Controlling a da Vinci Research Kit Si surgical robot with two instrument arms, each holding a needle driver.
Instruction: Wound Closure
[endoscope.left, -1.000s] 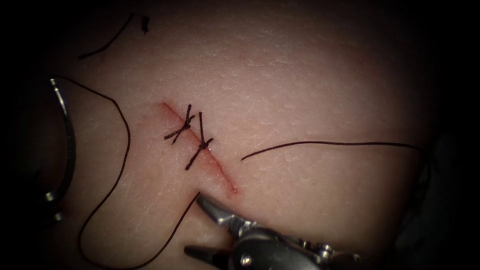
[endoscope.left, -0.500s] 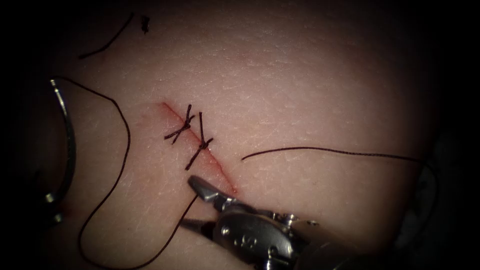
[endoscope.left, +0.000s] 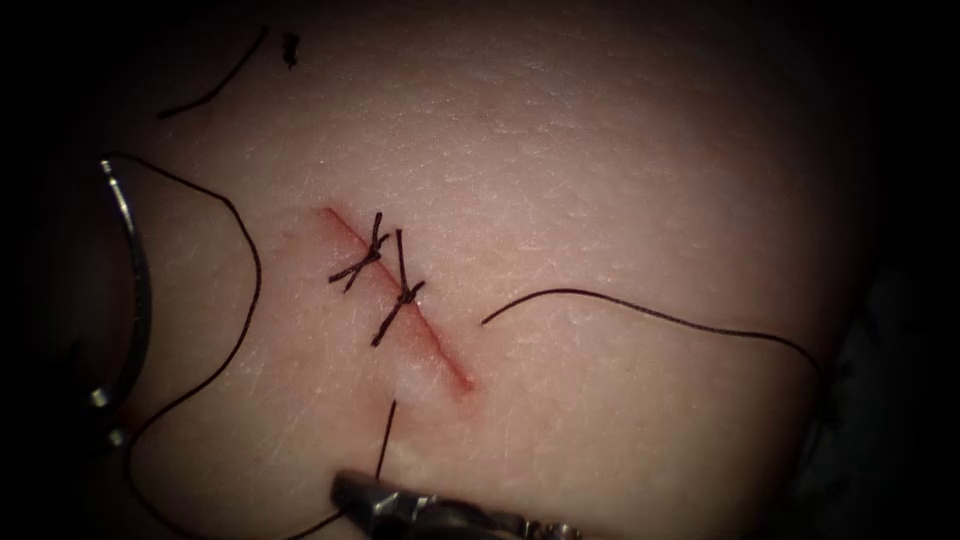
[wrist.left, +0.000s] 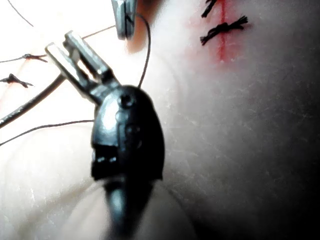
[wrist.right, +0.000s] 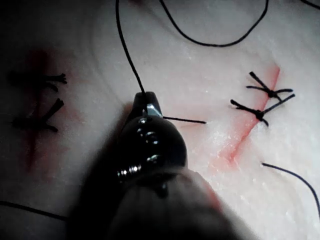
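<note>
The right tool (endoscope.left: 350, 492) has its fingers closed on the thread (endoscope.left: 385, 440) left of the cut (endoscope.left: 420, 330); the left tool (wrist.left: 70, 50), fingers narrowly apart, holds the needle (endoscope.left: 135, 290).

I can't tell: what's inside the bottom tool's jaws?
Thread, held by the right tool; the gripped bit is hidden. Left tool holds the needle. Needle is held, left of cut.

I can read no text, label, brand, number or sign anywhere from here; nothing legible on the tissue (endoscope.left: 600, 180); nothing legible on either tool.
</note>
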